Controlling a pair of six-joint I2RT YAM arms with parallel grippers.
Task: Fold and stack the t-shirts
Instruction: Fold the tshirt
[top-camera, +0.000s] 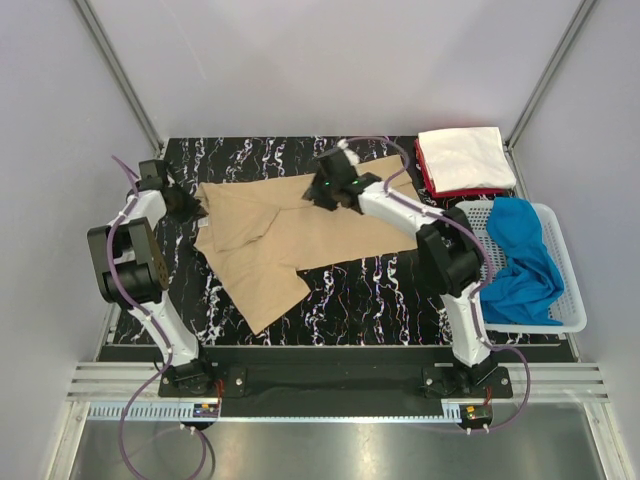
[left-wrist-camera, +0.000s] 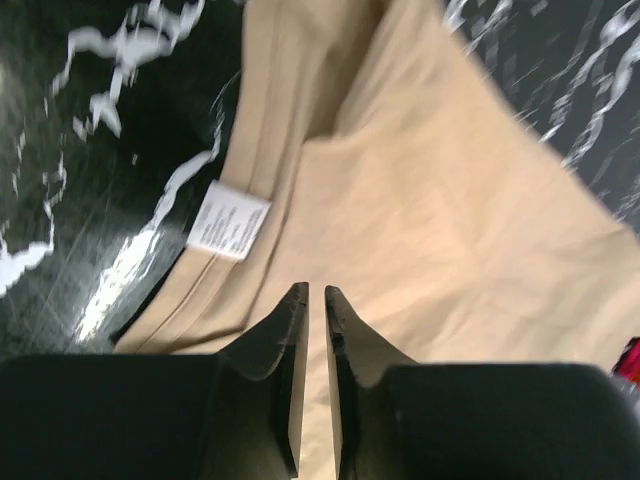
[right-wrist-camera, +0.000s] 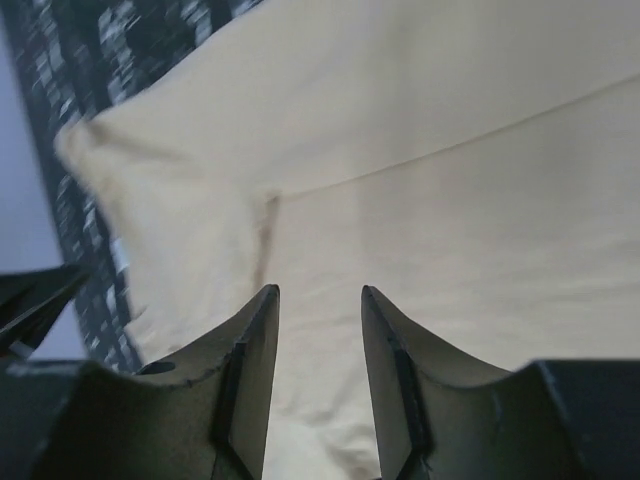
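Note:
The tan t-shirt (top-camera: 290, 235) lies spread and partly folded on the black marbled table (top-camera: 380, 290). My left gripper (top-camera: 190, 207) is at the shirt's left edge. In the left wrist view (left-wrist-camera: 316, 292) its jaws stand almost together with tan cloth (left-wrist-camera: 450, 230) in the narrow gap. My right gripper (top-camera: 322, 192) hovers over the shirt's far middle, open and empty, with tan cloth (right-wrist-camera: 400, 120) below it in the right wrist view (right-wrist-camera: 320, 292). A folded white t-shirt (top-camera: 462, 155) lies on a red one (top-camera: 447, 190) at the back right. The blue t-shirt (top-camera: 522, 262) hangs in the basket.
A white mesh basket (top-camera: 572, 300) stands at the table's right edge. A white label (left-wrist-camera: 228, 220) is sewn on the tan shirt's edge near the left fingers. Grey walls and metal frame posts enclose the table.

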